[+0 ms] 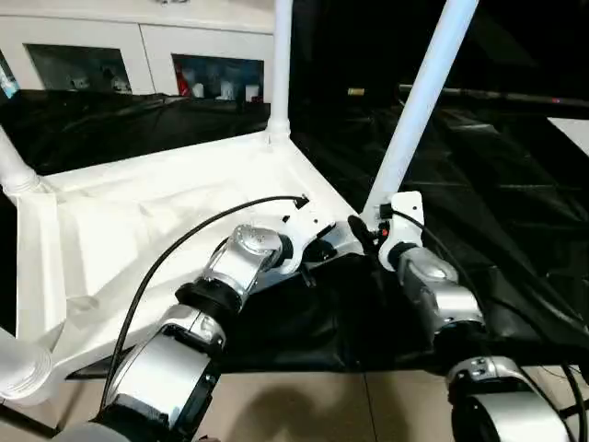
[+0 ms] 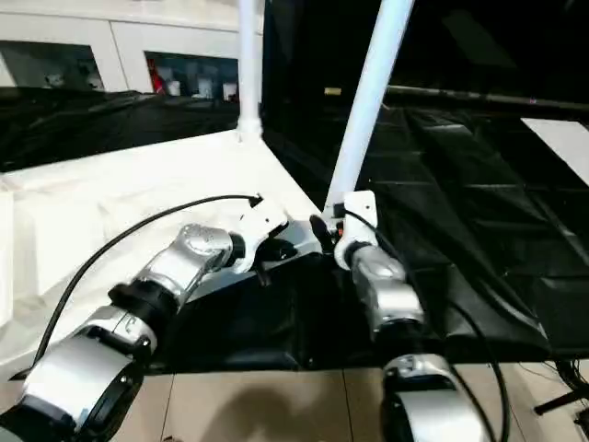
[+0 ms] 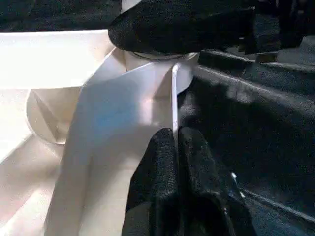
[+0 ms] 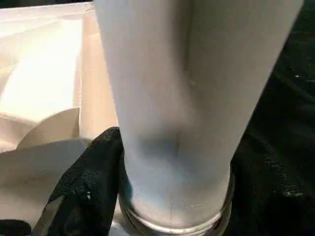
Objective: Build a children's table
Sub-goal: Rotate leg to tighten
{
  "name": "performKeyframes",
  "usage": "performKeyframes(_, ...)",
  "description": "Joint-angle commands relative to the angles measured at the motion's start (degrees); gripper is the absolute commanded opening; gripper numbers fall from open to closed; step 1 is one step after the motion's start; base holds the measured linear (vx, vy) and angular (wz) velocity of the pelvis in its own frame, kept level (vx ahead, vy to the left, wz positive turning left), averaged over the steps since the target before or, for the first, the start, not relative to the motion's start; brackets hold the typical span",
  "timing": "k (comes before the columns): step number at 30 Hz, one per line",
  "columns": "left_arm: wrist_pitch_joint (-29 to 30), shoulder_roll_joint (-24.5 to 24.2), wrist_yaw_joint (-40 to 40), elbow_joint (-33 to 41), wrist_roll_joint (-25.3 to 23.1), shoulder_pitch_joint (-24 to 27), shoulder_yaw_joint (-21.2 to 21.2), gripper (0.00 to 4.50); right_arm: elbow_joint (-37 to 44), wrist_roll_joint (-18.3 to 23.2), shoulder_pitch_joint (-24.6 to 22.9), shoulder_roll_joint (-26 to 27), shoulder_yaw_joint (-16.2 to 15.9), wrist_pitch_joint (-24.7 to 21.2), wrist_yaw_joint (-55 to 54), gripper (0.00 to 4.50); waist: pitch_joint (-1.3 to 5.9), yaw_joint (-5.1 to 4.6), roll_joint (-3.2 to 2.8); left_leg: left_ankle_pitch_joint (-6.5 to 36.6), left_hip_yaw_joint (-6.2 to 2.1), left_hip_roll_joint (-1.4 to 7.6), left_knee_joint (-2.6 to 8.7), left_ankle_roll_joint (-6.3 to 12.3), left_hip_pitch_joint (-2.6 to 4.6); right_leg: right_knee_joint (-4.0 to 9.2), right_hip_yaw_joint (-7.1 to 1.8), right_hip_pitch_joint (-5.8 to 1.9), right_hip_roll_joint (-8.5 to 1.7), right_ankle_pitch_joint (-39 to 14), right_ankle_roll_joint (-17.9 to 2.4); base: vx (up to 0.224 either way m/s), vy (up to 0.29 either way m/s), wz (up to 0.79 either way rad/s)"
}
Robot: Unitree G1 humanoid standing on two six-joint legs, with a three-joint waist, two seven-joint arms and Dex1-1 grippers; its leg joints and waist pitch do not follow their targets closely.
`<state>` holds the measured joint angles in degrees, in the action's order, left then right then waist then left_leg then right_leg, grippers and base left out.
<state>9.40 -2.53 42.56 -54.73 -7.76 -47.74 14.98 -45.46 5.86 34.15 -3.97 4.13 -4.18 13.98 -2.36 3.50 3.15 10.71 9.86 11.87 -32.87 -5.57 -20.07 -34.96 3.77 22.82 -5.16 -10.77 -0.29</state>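
The children's table lies upside down on the black cloth, its white top [image 1: 138,212] showing the underside. One leg [image 1: 281,64] stands upright at the far corner, and two more leg bases [image 1: 14,166] [image 1: 23,368] show at the left. A fourth leg [image 1: 419,110] leans to the right out of the near right corner socket [image 3: 157,73]. My left gripper [image 3: 176,142] is shut on the top's thin rim just beside that socket. My right gripper [image 1: 382,228] holds the leaning leg [image 4: 187,98] at its base, one black finger [image 4: 93,167] pressed against it.
Black cloth [image 1: 479,166] covers the work table to the right and behind. White cabinets with glass doors [image 1: 138,55] line the back wall. Beige floor [image 1: 322,405] shows past the table's near edge. A black cable [image 1: 184,239] arcs over my left forearm.
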Motion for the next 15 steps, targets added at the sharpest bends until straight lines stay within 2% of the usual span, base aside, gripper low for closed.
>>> performKeyframes(1, -0.4, 1.9, -1.1, -1.7, -1.5, -0.6, 1.5, 0.0, -1.4, -0.3, -0.2, 4.4, -3.4, -1.0, 3.0, 3.36, 2.83, -0.03, -0.7, 15.5, -0.06, 0.95, 4.23, 0.99, -0.09, 5.34, -2.29, -2.29, -2.65, -16.0, -9.7, 0.0, 0.0, 0.0)
performKeyframes(3, -1.6, 0.5, 1.0, -1.2, -1.5, 0.1, 1.9, 0.0, -0.6, -0.1, -0.2, 3.4, -3.8, 0.0, 5.2, 3.47, 2.82, -0.07, -0.75, 16.2, -0.11, 1.03, 4.29, 1.0, -0.07, 5.43, -2.28, -2.23, -2.76, -16.9, -9.6, 0.0, 0.0, 0.0)
performKeyframes(4, -2.1, 0.2, 1.5, -1.1, -1.5, 0.3, 2.0, 0.0, -0.4, -0.3, -0.2, 3.1, -3.9, 0.2, 5.7, 3.77, 2.81, -0.07, -0.48, 16.2, -0.14, 1.0, 4.29, 1.16, -0.14, 5.42, -2.26, -2.28, -2.78, -17.6, -9.5, 0.0, 0.0, 0.0)
performKeyframes(8, -4.0, -1.7, 5.0, 0.0, -1.4, 1.4, 2.6, 0.0, 1.9, 0.3, -0.8, 0.3, -5.0, -0.6, 12.8, 3.89, 2.85, -0.11, -0.48, 15.2, -0.13, 1.09, 4.25, 1.96, -0.4, 5.22, -2.28, -2.54, -2.77, -15.5, -10.0, 0.0, 0.0, 0.0)
performKeyframes(9, -4.6, -2.7, 7.5, 0.7, -0.9, 2.0, 2.8, 0.0, 3.3, 0.4, -1.4, -1.8, -6.1, -0.9, 17.0, 3.89, 2.93, -0.08, -0.21, 13.5, -0.14, 1.15, 4.19, 2.5, -0.52, 4.97, -2.24, -2.82, -2.83, -13.8, -10.5, 0.0, 0.0, 0.0)
performKeyframes(11, -7.4, -4.9, 13.1, 2.3, 0.0, 3.4, 3.3, 0.0, 6.5, 1.0, -2.9, -5.9, -8.1, -1.3, 25.3, 3.89, 2.99, 0.05, -0.11, 12.2, 0.05, 1.08, 3.87, 3.6, -0.59, 4.83, -2.31, -2.96, -2.77, -11.4, -11.0, 0.0, 0.0, 0.0)
performKeyframes(12, -8.0, -6.9, 18.6, 4.4, 1.4, 4.8, 3.5, 0.0, 9.1, 1.6, -4.1, -9.3, -9.5, -2.0, 31.3, 3.89, 2.99, 0.24, -0.06, 10.6, -0.01, 1.15, 3.82, 4.62, -0.69, 4.62, -2.3, -3.29, -2.8, -8.9, -11.6, 0.0, 0.0, 0.0)
performKeyframes(13, -7.7, -7.5, 20.4, 5.1, 1.9, 5.2, 3.4, 0.0, 9.9, 1.8, -4.5, -10.3, -9.8, -2.1, 33.0, 3.89, 3.09, 0.18, -0.06, 9.3, 0.15, 1.13, 3.6, 5.47, -0.77, 4.2, -2.38, -3.25, -2.83, -6.5, -12.5, 0.0, 0.0, 0.0)
performKeyframes(14, -7.4, -8.2, 21.8, 5.7, 2.1, 5.5, 3.6, 0.0, 10.2, 1.5, -4.6, -11.2, -10.1, -1.8, 34.1, 3.89, 3.1, 0.19, -0.35, 8.4, 0.2, 1.21, 3.57, 5.8, -0.54, 4.02, -2.4, -3.08, -2.85, -4.9, -13.5, 0.0, 0.0, 0.0)
performKeyframes(15, -7.5, -9.2, 23.4, 6.4, 2.0, 6.0, 4.0, 0.0, 10.3, 1.2, -4.7, -12.1, -10.3, -1.4, 35.0, 3.89, 3.11, 0.25, -0.3, 7.9, 0.2, 1.35, 3.56, 5.57, -0.41, 3.89, -2.36, -3.12, -2.91, -4.2, -14.4, 0.0, 0.0, 0.0)
